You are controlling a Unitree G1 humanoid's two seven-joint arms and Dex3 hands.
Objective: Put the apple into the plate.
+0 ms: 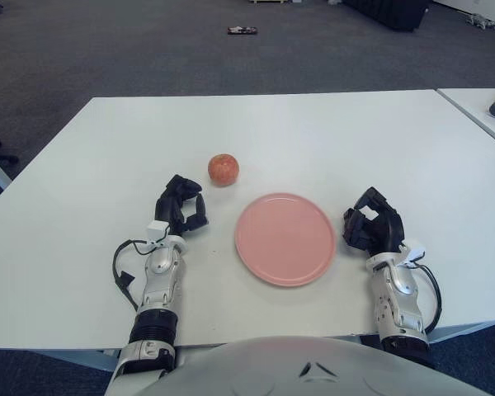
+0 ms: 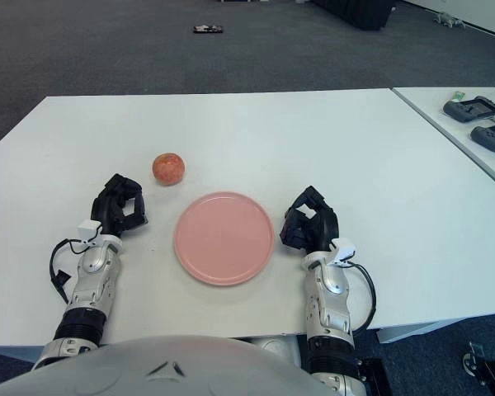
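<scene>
A red-orange apple [image 1: 223,168] stands on the white table, just beyond and left of a bare pink plate [image 1: 285,238]. My left hand [image 1: 181,208] shows to the left of the plate, a short way in front of the apple and apart from it; its dark fingers are curled and hold nothing. My right hand [image 1: 372,224] shows at the plate's right side, fingers curled as well, with nothing in them.
The white table [image 1: 330,140] stretches far behind the apple and plate. A second table [image 2: 478,124] at the right carries dark devices [image 2: 475,108]. Grey carpet lies beyond, with a small dark object [image 1: 242,30] on it.
</scene>
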